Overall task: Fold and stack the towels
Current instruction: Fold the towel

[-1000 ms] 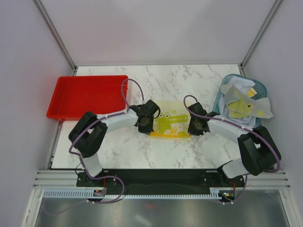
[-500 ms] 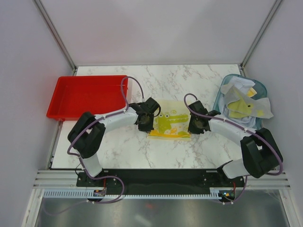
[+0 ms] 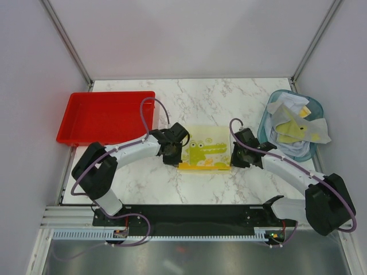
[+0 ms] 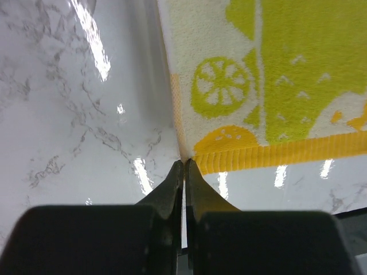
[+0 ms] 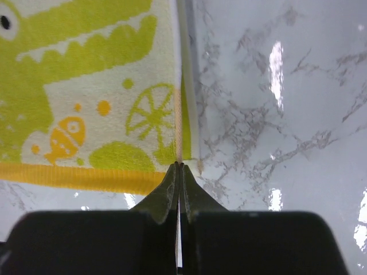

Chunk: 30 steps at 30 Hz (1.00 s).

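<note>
A pale yellow towel [image 3: 205, 150] with a green crocodile print lies on the marble table between my grippers, its near edge raised. My left gripper [image 3: 172, 151] is shut on its near-left corner; the left wrist view shows the fingertips [image 4: 184, 164] closed at the orange hem of the towel [image 4: 287, 86]. My right gripper [image 3: 236, 156] is shut on the near-right corner; the right wrist view shows the tips [image 5: 179, 166] pinching the edge of the towel [image 5: 86, 86], where two layers show. Several more towels [image 3: 295, 129], grey, white and yellow, are heaped in the basket.
A red plastic tray [image 3: 106, 117] sits at the far left. A translucent teal basket [image 3: 265, 123] stands at the far right, just behind the right arm. The table's near edge lies a little in front of the towel.
Both grippers have moved slightly toward the near edge, still at the towel's sides. The towel has shifted a little nearer and is smoother.
</note>
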Each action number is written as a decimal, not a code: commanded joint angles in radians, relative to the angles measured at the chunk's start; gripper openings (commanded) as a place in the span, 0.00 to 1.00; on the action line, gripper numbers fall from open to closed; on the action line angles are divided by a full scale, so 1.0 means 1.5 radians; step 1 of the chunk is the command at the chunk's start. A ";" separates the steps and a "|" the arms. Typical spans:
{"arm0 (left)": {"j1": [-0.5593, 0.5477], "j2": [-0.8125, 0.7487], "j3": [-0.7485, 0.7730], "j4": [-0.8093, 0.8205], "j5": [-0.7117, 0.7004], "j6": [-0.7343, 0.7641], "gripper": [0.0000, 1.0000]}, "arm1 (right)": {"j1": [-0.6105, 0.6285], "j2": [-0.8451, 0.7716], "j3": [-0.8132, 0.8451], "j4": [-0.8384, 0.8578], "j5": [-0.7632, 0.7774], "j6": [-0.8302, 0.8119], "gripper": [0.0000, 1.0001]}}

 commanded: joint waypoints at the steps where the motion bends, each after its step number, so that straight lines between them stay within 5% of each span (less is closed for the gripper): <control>1: -0.006 -0.010 -0.051 0.024 0.018 -0.032 0.02 | 0.002 -0.007 -0.045 0.018 -0.002 0.018 0.00; 13: -0.008 0.005 -0.072 0.053 0.013 -0.020 0.02 | 0.002 0.015 -0.076 0.064 0.018 0.021 0.00; 22: -0.009 -0.052 -0.045 0.002 0.014 -0.015 0.02 | 0.002 -0.046 -0.032 -0.010 0.012 0.017 0.00; 30: -0.023 -0.040 -0.162 0.083 0.036 -0.036 0.02 | 0.003 -0.082 -0.169 0.064 0.000 0.041 0.00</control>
